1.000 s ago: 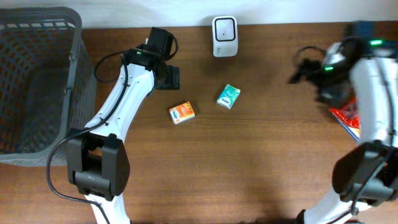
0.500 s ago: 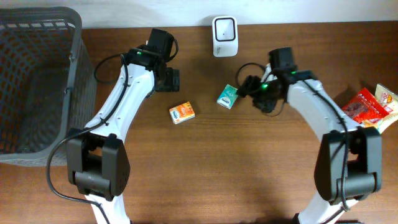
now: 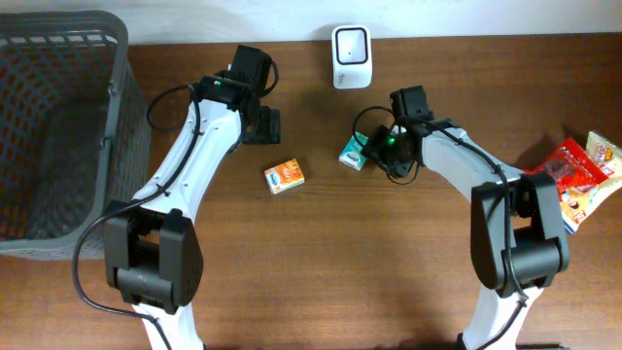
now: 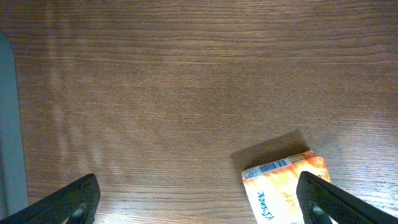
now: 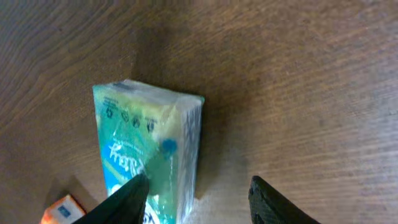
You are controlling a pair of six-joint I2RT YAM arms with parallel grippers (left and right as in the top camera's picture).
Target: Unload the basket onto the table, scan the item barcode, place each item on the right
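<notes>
A green tissue pack [image 3: 355, 151] lies on the brown table just below the white barcode scanner [image 3: 351, 44]. My right gripper [image 3: 375, 148] is down at the pack's right side. In the right wrist view the green pack [image 5: 149, 143] reaches between the jaws: the left finger [image 5: 127, 199] overlaps its top and the right finger [image 5: 273, 202] stands clear of its side over bare wood, so the right gripper [image 5: 196, 186] is half open and still closing. An orange pack [image 3: 284, 176] lies left of it. My left gripper [image 3: 264, 123] hovers open above the orange pack [image 4: 286, 186], whose barcode is on its narrow side.
A grey mesh basket [image 3: 121, 78] fills the far left; its edge [image 4: 7, 124] shows in the left wrist view. Red and orange snack packets [image 3: 573, 170] lie at the right edge of the table.
The right arm swung from the table's right side to the green pack and its jaws have narrowed around it. The snack packets are uncovered. The left arm has not moved.
</notes>
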